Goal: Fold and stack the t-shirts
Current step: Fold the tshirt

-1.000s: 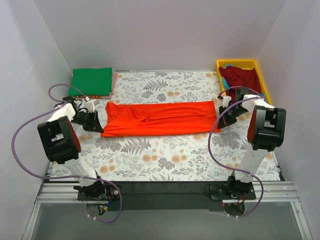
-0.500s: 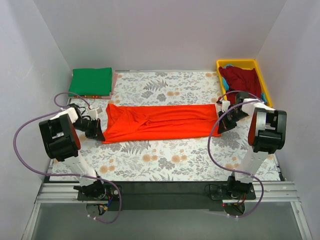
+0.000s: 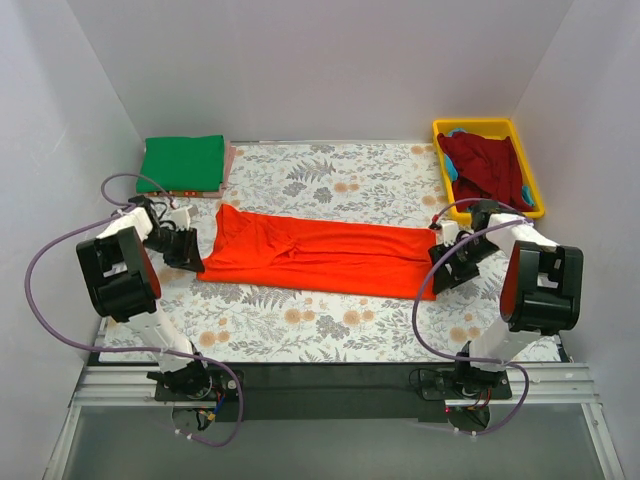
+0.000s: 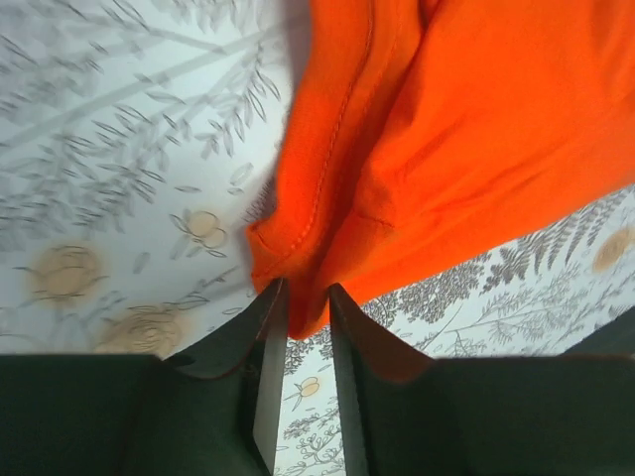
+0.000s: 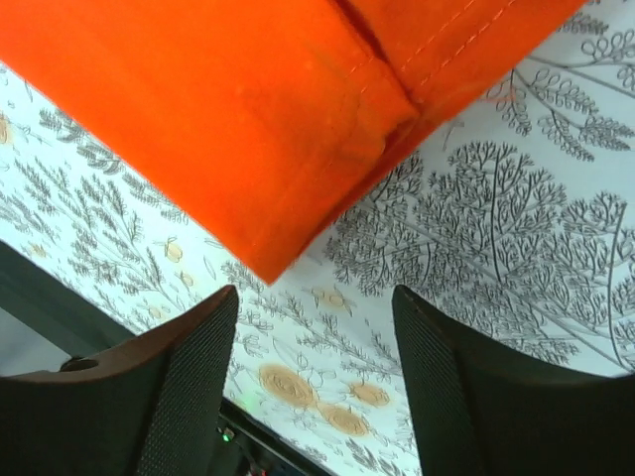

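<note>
White walls close in a table covered with a grey and tan floral cloth (image 3: 330,320). At the far left corner the green t-shirt (image 3: 182,162) lies folded into a neat rectangle, well apart from both arms.

Nearer, the left gripper (image 3: 190,255) sits low at the left near corner of the orange-red t-shirt (image 3: 310,250). The left wrist view shows the left gripper (image 4: 303,307) with its two dark fingers (image 4: 266,337) still close together, just opening around the hemmed corner of the orange-red t-shirt (image 4: 466,129) to let it go, while the rest of the cloth spreads away over the floral print.

This shirt stretches across the middle of the table as a long, narrow band, folded lengthwise. Its left end is wider and creased, and its right end sits slightly nearer the arm bases.

At that right near corner is the right gripper (image 3: 440,275). From the right wrist camera the right gripper (image 5: 313,297) has its fingers (image 5: 193,387) spread wide and holds nothing. The folded corner of the orange-red t-shirt (image 5: 248,119) lies just beyond the fingertips, with bare tablecloth between them.

At the far right corner stands a yellow tray (image 3: 485,126), and the dark red t-shirt (image 3: 485,165) lies crumpled inside it.
</note>
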Robot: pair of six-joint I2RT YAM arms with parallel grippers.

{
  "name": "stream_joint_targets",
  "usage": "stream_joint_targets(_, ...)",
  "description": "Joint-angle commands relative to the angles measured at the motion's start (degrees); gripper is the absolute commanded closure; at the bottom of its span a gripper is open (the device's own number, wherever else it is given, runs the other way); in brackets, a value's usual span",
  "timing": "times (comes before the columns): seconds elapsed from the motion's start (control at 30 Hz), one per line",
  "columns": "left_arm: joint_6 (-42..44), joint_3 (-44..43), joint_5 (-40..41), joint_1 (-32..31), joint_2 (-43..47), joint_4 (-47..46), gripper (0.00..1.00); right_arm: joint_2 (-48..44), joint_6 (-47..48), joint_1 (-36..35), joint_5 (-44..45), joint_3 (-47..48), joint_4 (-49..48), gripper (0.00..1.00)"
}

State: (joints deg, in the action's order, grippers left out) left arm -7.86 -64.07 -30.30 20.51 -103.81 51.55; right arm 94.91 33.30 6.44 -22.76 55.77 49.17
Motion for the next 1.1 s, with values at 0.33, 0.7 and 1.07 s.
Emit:
stream_joint_targets(0.33, -16.21, -1.33, -0.46, -8.37, 16.27, -9.61, 0.56, 2.53, 1.86, -6.34, -4.57, 21.66, 8.06, 0.50)
stream_joint_targets(0.7, -27.91, 4.83, 12.27, -24.20, 11.27, -17.70, 0.70, 14.16, 1.14, -16.10, 4.39, 21.50, -2.40, 0.54)
stream_joint_targets(1.07, -25.46, -13.07, 22.04, -31.05, -12.51, -19.30, 0.73, 2.66, 5.99, -22.58, 9.58, -2.84, -3.47, 0.55)
